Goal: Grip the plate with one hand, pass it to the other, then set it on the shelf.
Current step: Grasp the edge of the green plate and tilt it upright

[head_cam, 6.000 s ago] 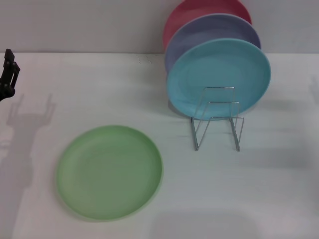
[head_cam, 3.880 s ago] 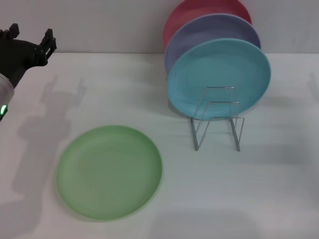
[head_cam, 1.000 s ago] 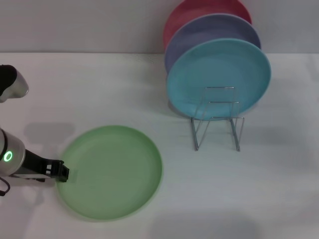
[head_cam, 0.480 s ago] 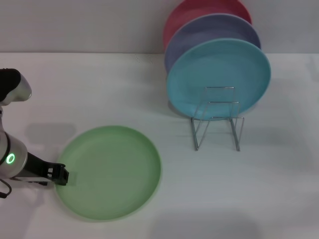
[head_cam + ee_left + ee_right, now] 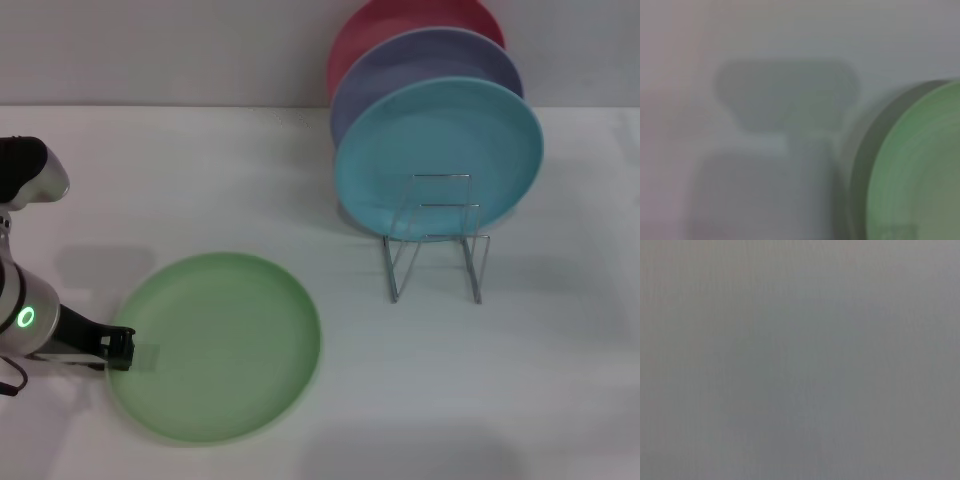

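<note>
Left pincer (image 5: pixel 128 350) at the plate's rim, plate flat on the worktop (image 5: pixel 220 170).

The plate (image 5: pixel 215 345) lies near-left of the shelf (image 5: pixel 438 240), well apart; low side approach suits a rim pinch. Grip on the rim: cannot tell. The shelf's front loops stand free; turquoise plate (image 5: pixel 440 155), lavender plate (image 5: pixel 420 60) and a red plate (image 5: pixel 390 25) sit upright behind. Right pincer not seen.

Pink plate (image 5: pixel 400 25) — mostly hidden
</note>
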Controlling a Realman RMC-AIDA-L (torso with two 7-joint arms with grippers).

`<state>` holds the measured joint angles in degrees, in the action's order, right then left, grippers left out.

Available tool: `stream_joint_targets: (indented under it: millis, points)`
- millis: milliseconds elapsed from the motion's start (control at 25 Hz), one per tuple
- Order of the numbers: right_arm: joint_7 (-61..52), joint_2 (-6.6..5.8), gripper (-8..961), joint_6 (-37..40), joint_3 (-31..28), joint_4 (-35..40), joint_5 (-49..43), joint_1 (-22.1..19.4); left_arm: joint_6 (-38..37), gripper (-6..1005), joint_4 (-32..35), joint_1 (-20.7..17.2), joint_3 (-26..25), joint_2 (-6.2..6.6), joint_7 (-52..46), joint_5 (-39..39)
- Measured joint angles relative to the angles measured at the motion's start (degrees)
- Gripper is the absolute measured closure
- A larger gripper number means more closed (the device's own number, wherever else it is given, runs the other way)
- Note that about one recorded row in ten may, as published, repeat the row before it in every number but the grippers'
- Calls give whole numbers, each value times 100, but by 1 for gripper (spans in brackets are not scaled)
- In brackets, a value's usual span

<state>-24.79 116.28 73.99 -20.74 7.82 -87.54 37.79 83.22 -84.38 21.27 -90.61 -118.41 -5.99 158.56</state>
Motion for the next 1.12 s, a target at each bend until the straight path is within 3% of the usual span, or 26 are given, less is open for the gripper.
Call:
stream_joint_targets:
  millis: [800, 1120]
  points:
    - [-14, 9, 196, 18, 0, 9, 0, -14, 17, 938, -105, 29, -4, 8, 101, -11]
    - [-17, 9, 196, 2, 0, 12, 0, -26, -173, 944, -408, -149, -226, 12, 363, -277]
